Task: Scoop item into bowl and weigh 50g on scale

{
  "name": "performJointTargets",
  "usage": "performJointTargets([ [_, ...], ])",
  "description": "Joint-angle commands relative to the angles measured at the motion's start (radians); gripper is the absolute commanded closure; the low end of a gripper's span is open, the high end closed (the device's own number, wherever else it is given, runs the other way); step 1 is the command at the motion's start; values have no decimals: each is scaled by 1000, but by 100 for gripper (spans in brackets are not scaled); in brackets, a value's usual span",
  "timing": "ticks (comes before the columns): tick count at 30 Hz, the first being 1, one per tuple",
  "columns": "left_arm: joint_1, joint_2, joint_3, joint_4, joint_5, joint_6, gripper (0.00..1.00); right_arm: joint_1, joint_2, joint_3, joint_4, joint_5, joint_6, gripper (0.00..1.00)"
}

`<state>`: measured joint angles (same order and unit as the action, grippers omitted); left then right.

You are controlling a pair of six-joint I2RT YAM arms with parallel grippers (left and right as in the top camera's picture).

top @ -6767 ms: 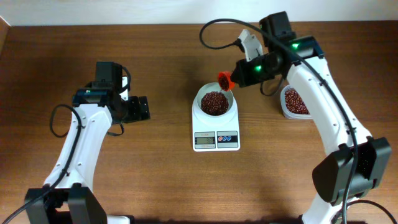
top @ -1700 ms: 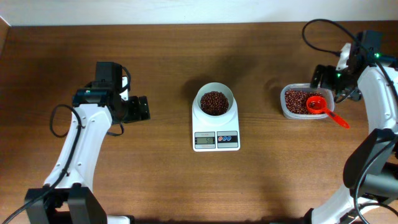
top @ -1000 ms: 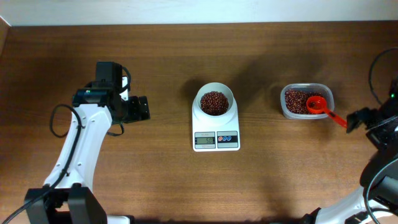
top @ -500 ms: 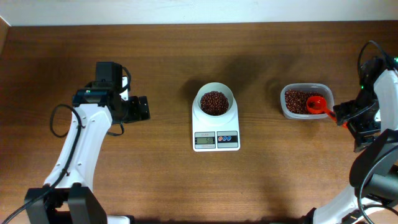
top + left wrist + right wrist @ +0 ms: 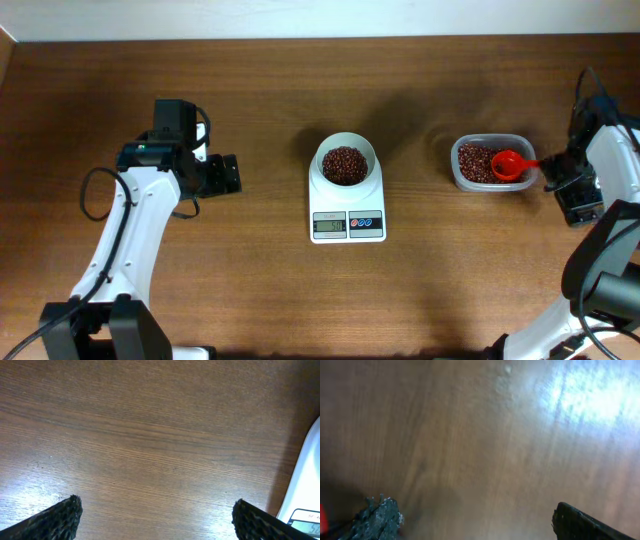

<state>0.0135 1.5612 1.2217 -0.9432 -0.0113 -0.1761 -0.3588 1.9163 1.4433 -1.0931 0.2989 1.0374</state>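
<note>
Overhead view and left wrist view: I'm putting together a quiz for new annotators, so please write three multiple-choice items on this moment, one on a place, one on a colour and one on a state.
1. Relative to the scale, the bowl stands:
A. on it
B. to its left
C. in front of it

2. The scoop is:
A. blue
B. green
C. red

3. The left gripper is:
A. shut on the scoop
B. open and empty
C. shut on the bowl

Answers:
1. A, the bowl sits on the scale's platform, behind the display.
2. C, it shows bright red from overhead.
3. B, its wrist view shows the fingers wide apart with nothing between them.
</note>
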Motion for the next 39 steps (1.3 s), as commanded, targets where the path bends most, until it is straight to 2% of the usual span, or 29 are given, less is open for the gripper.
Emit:
performJointTargets([
  [1, 2, -2, 14, -2, -3, 10, 1, 5, -7, 3, 63, 28, -109, 1],
  [3, 2, -2, 14, -2, -3, 10, 1, 5, -7, 4, 105, 28, -213, 1],
  [6, 2, -2, 14, -2, -3, 10, 1, 5, -8, 58, 104, 28, -479, 1],
  [9, 2, -2, 14, -2, -3, 10, 1, 7, -8, 225, -214, 15, -805, 1],
  [11, 2, -2, 14, -1, -3, 10, 1, 17, -19, 285, -291, -180, -994, 1],
  [12, 2, -2, 14, -2, -3, 10, 1, 31, -30, 285, -306, -403, -1147, 1],
  [35, 2, -2, 14, -2, -3, 10, 1, 45, -29, 274, -303, -423, -1161, 1],
  [37, 2, -2, 14, 61, -3, 10, 1, 45, -29, 274, -303, -423, -1161, 1],
  [39, 2, -2, 14, 95, 75, 11, 3, 45, -29, 274, -303, -423, -1161, 1],
])
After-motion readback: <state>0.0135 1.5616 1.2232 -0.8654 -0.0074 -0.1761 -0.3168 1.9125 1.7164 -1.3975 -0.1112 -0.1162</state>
